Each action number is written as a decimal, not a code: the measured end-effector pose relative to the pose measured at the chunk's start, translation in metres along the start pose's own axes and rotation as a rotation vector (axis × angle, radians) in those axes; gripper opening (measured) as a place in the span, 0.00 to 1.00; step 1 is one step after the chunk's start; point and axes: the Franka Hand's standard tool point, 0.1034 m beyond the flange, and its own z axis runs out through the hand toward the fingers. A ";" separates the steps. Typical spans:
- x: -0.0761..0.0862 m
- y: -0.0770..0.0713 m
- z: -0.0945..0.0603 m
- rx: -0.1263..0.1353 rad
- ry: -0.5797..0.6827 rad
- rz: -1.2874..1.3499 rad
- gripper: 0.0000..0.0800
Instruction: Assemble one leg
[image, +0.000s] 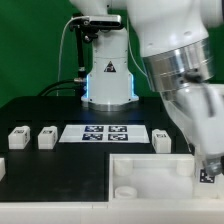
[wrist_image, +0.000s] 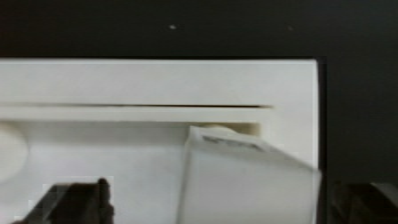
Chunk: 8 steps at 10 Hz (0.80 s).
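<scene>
Jaws of the gripper (image: 207, 168) set either side of the leg (wrist_image: 240, 165), with a dark strip showing between the block and the right finger in the wrist view; cannot tell whether clamped on it or merely standing apart round it. Reaching down from above, the white arm (image: 175, 65), over the tabletop corner at the near edge and the exterior view's right, its base (image: 108, 80) at the middle of the far edge. Below the gripper, a large white panel (image: 150, 185) along the near edge, taking up that same corner, one round socket (wrist_image: 9, 150) just visible at the wrist picture's border. Between base and panel, flat on the black table (image: 40, 110), the marker board (image: 108, 133). The leg at the fingers upright in the corner of the panel's raised rim, tag facing the exterior camera; touching the rim or not, unclear. Three spare legs in a row level with the marker board: two (image: 18, 138) (image: 46, 137) toward the exterior view's left edge, one (image: 162, 139) just beside the board on the other side.
</scene>
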 end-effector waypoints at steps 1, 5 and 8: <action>-0.005 -0.002 -0.001 -0.022 0.025 -0.174 0.80; -0.007 -0.003 -0.002 -0.068 0.066 -0.695 0.81; -0.006 -0.007 -0.002 -0.092 0.080 -1.089 0.81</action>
